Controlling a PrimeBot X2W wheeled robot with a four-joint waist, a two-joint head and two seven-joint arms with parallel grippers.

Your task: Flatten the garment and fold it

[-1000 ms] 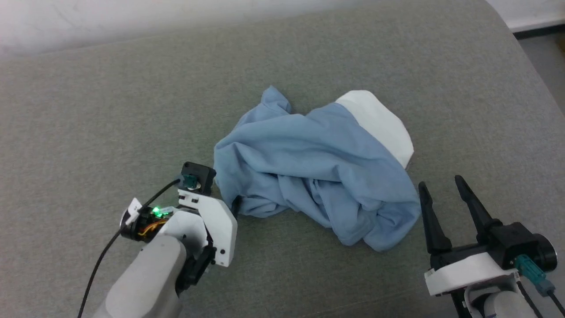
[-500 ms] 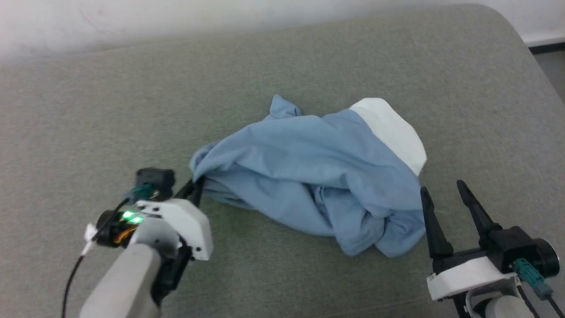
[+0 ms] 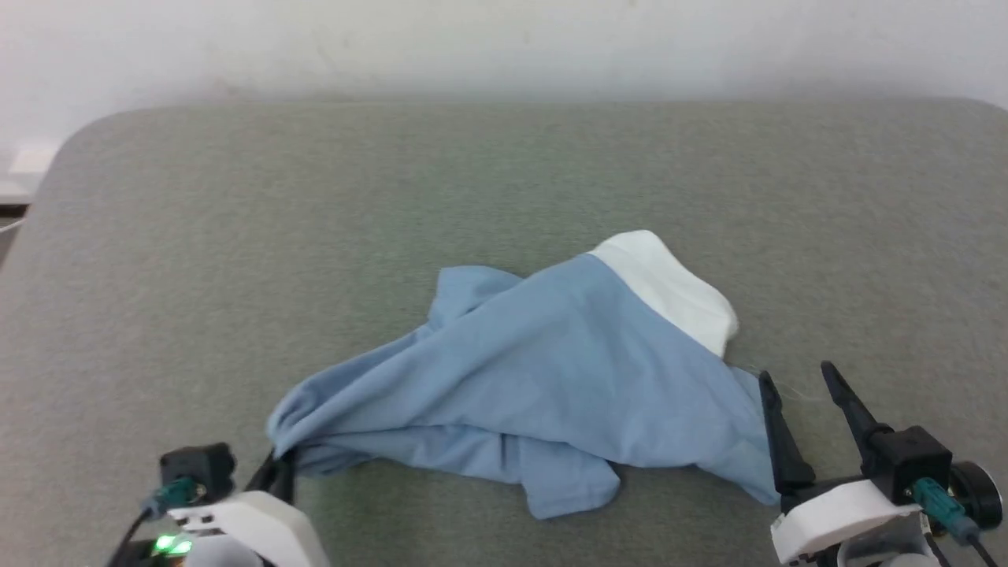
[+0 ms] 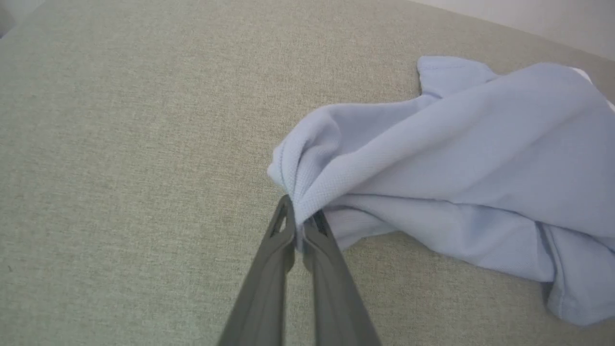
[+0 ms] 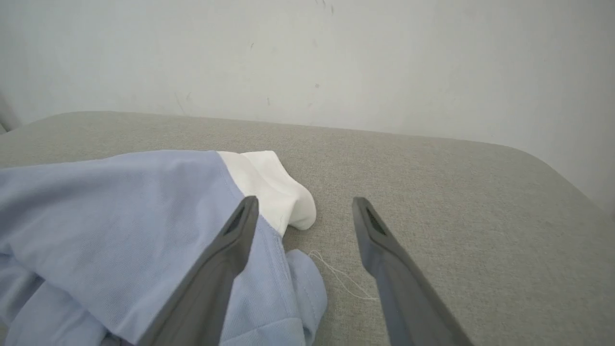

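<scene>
The garment (image 3: 543, 378) lies on the grey padded surface (image 3: 315, 236), crumpled but drawn out into a long wedge. Its narrow blue end goes into the jaws of my left gripper (image 4: 299, 226), and its wide end reaches the nearer finger of my right gripper (image 3: 795, 374). The left jaws are clenched on a bunched corner of the cloth. The fabric gathers in folds just beyond the tips, and I judge this grip is why the upper edge looks taut. The right jaws stand released, with nothing between them except a loose thread (image 5: 336, 278) on the surface. The blue cloth is beside or against the outer side of one finger, I cannot tell which, and the white collar part (image 5: 269, 187) lies just past that fingertip. I think the flattening is only begun: a folded flap lies under the main panel, between the two grippers. The next move, in my judgement, is to close the right jaws on the near hem, so both ends can be pulled apart.
</scene>
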